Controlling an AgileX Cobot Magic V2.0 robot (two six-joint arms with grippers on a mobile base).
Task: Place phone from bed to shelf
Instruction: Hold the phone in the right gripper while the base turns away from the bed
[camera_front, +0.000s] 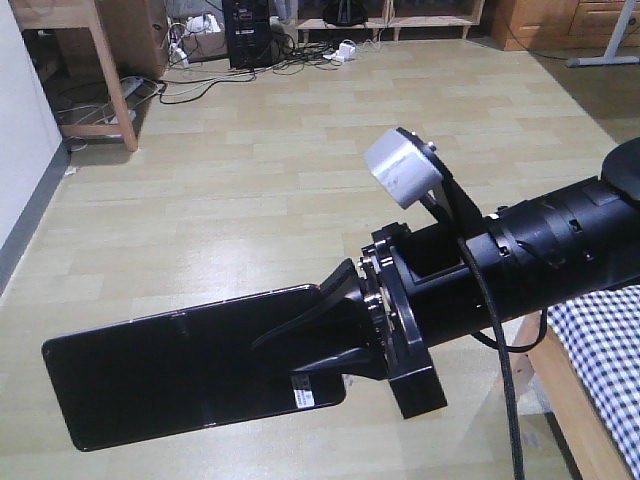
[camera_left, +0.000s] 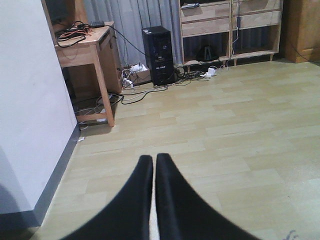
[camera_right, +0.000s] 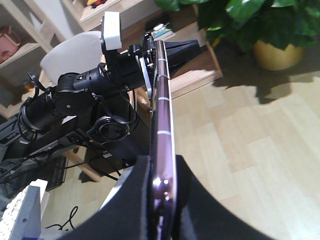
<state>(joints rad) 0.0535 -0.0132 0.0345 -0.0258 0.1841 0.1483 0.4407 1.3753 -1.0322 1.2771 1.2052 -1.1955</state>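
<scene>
— Where's the phone?
— Clamped in my right gripper (camera_front: 305, 325). The phone (camera_front: 170, 375) sticks out flat beyond the fingertips, over bare floor (camera_front: 250, 180), with the sticker end nearest the gripper. The bed (camera_front: 600, 340) lies back behind the gripper, beside the arm, and the phone is clear of it.
— And the left side?
— The left gripper (camera_left: 154, 165) has its fingers pressed together on nothing, pointing down the room.
— Which step is this?
— I'd call it the carry: pickup done, placing not yet. The shelf (camera_left: 210, 27) I take for the target stands against the far wall, well ahead of the left gripper.
— What does the next move need?
— Bringing the base closer, then holding the phone level and sliding it over a board before I part the fingers. The grip is on one end only, so I'd go gently.
</scene>
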